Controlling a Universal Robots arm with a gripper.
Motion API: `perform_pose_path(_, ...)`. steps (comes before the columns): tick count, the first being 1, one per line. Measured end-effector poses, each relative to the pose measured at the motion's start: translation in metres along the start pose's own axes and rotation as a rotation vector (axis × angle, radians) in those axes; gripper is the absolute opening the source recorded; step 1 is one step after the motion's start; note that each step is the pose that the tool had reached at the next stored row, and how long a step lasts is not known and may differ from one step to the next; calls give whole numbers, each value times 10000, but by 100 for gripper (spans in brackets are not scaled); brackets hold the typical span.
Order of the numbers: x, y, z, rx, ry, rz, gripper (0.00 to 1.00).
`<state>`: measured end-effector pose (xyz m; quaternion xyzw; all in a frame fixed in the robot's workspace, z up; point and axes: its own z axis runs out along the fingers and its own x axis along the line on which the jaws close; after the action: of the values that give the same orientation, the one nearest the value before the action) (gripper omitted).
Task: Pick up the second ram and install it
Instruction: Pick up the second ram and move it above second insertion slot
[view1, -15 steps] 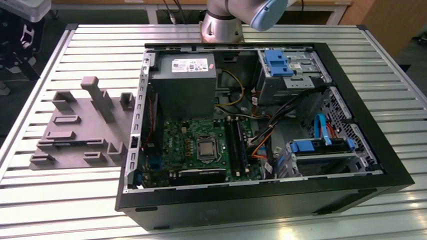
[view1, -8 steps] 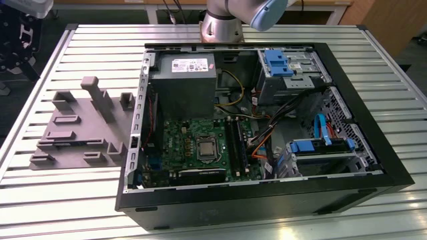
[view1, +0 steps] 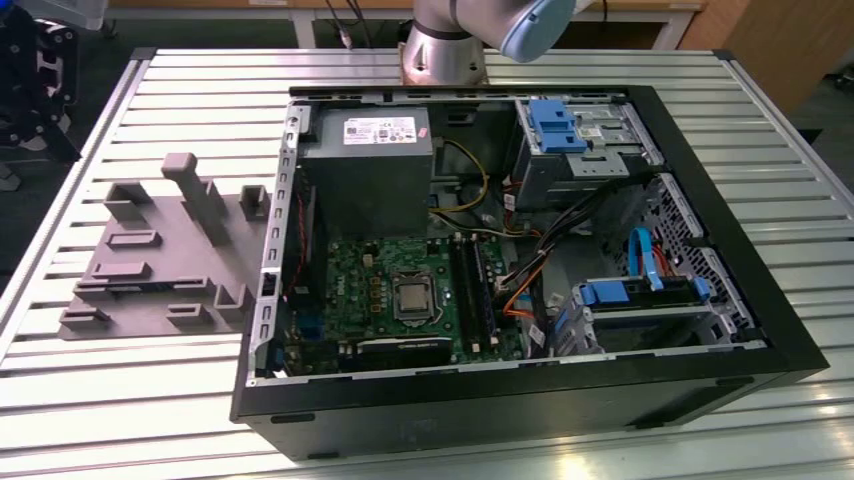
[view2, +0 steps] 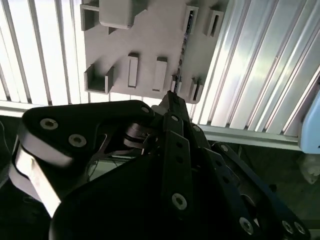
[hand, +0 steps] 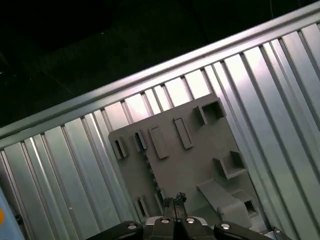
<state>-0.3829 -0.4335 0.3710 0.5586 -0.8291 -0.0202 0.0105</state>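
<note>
Slatted table (view1: 200, 100) carries one holder (view1: 140, 265), one ram (view2: 183, 47).

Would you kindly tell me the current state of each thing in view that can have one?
Black computer case: open, side panel off, lying on the slatted metal table.
Thin dark memory stick: standing on edge in the grey plastic holder, not picked up.
Black gripper: shut, poised over the holder.
</note>
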Motion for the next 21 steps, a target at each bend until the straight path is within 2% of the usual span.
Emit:
perform_pose_path(16, 1, -4, 84, -15, 130, -2893, 11)
perform_pose_path(21, 2, -4, 85, -15, 138, -3068, 11)
